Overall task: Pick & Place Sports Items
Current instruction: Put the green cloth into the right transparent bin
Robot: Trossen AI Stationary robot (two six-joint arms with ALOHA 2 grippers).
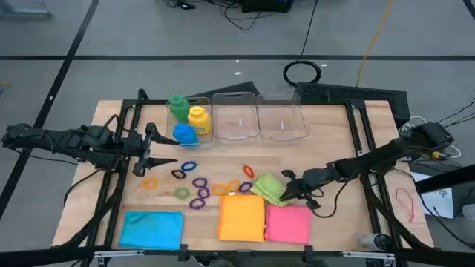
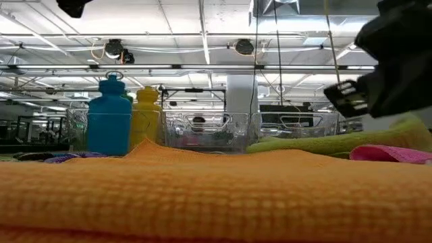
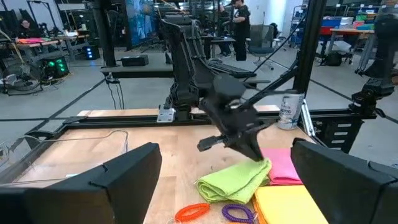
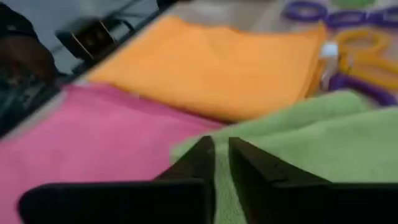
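Observation:
A crumpled green cloth (image 1: pixel 267 185) lies on the table, partly over the far edge of the orange cloth (image 1: pixel 241 217). My right gripper (image 1: pixel 285 188) reaches in from the right and is shut at the green cloth's right edge. The pink cloth (image 1: pixel 288 224) lies beside the orange one, and the blue cloth (image 1: pixel 151 228) lies at the near left. The green (image 1: pixel 177 106), yellow (image 1: pixel 198 119) and blue (image 1: pixel 185 133) bottles stand upright at the far left. Several small rings (image 1: pixel 197 185) lie scattered mid-table. My left gripper (image 1: pixel 154 157) hovers open at the left, holding nothing. My right gripper pinches the green cloth at its right-hand edge (image 3: pixel 263 167) between its two fingertips (image 4: pixel 205 155), which stand almost together. The fingers slant down from the table's right side. That edge is drawn up slightly to the fingers, while the rest of the cloth lies slack on the table.
Two clear plastic bins (image 1: pixel 237 117) (image 1: pixel 283 119) stand side by side at the far edge, right of the bottles. A black frame (image 1: pixel 356 148) runs round the table. Bare wood shows between the blue and orange cloths.

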